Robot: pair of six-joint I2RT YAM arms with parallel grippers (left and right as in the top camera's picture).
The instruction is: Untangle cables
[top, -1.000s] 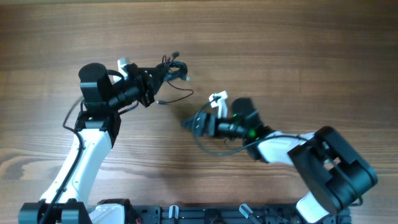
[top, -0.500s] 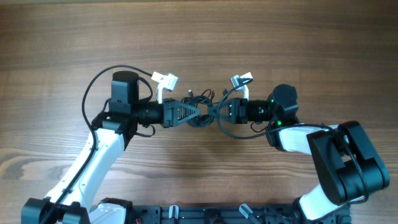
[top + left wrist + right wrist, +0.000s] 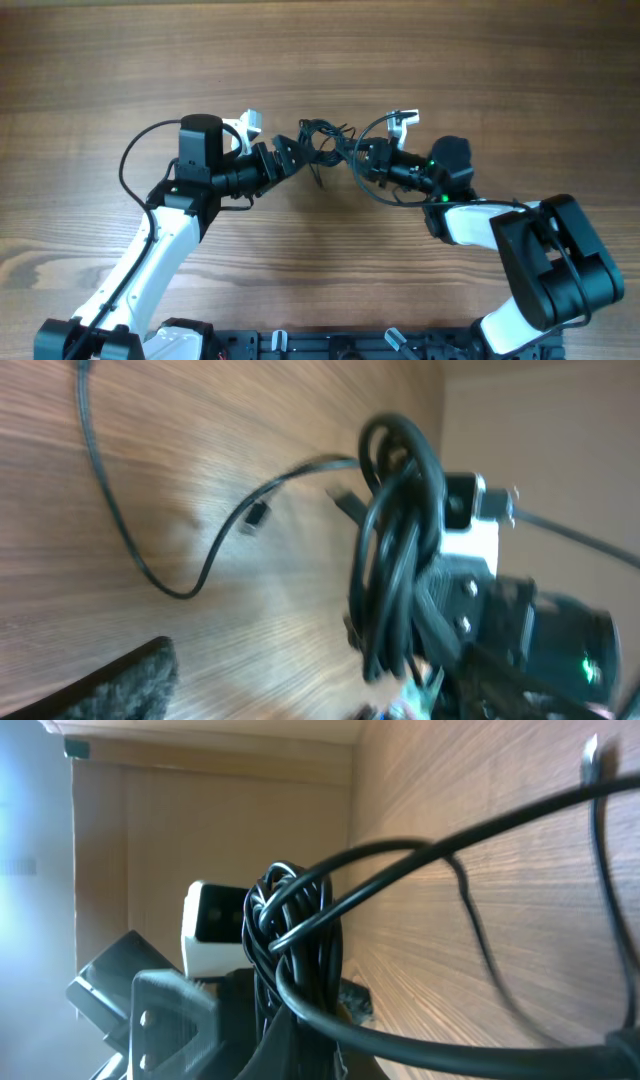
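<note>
Cables (image 3: pixel 318 138) are bunching in a tight black knot right between the two grippers in the overhead view, over the wooden table (image 3: pixel 320 50). Left gripper (image 3: pixel 287 157) is reaching in from one side, its tips just short of the knot. Right gripper (image 3: pixel 362 158) is coming in from the opposite side, its tips meeting the knot's far edge. A thin loose strand is dangling off the knot, down beside the left gripper.

Over to the left wrist: the knot is hanging ahead of this gripper, close by the right one of its two visible fingers (image 3: pixel 110 680), blurs at the frame's edge. Nothing is held between them, so the jaws are standing apart. The knot is sitting at the right gripper's nose instead. One strand is looping away over the wood, with a tiny plug (image 3: pixel 255 517) showing beside it.

Right wrist now: the coils are rising straight out of this gripper's tips, with the jaws pinching together on them. One strand is sweeping off across the table.
</note>
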